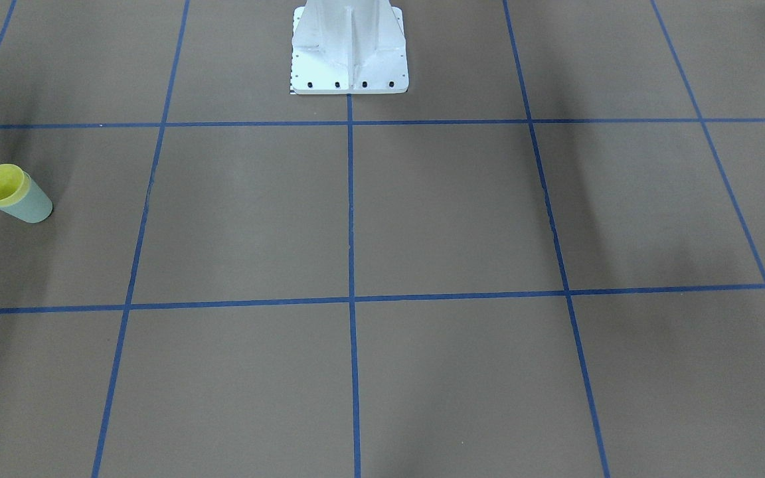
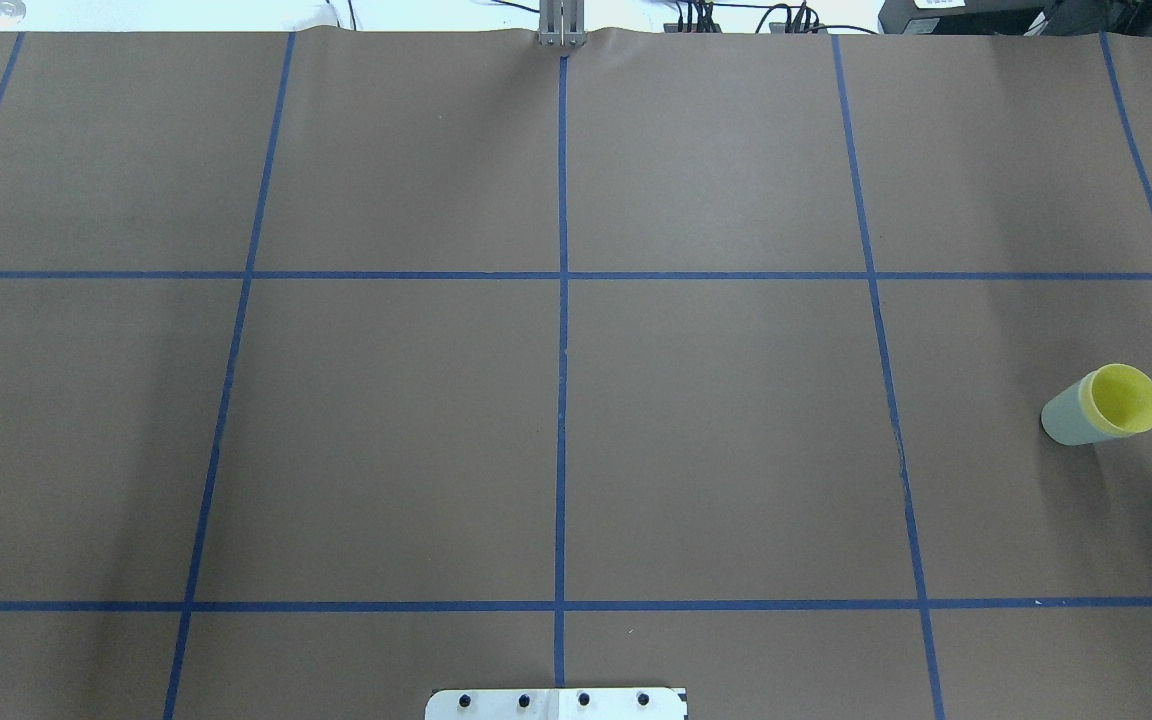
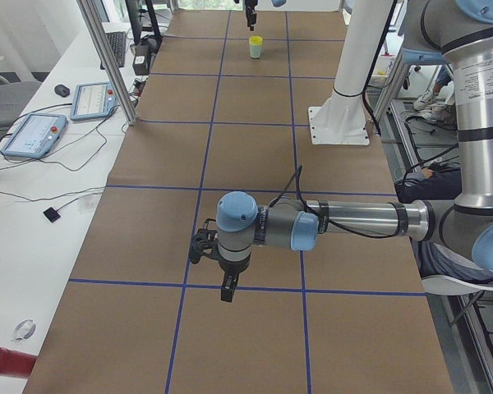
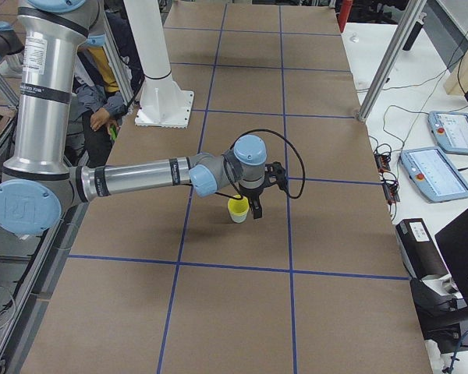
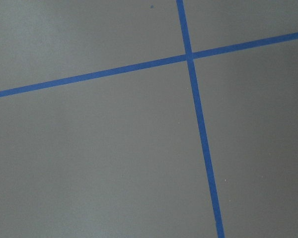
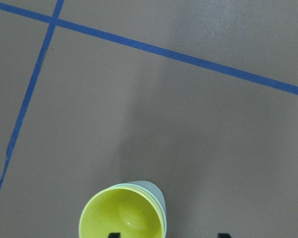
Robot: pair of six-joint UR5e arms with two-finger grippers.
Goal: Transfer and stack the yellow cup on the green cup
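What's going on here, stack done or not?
Looks done. The yellow cup sits nested inside the green cup, upright on the table at the robot's far right. The right end effector hangs close above the stack with its fingers apart, gripping nothing. The left end effector hovers over the table at the other end, away from both cups. It is open.

You have even, diffuse light from above; soft, broad shadows streak the surface [image 1: 422, 219]. Both wrist views look dimmer and greyer, yet sharp.
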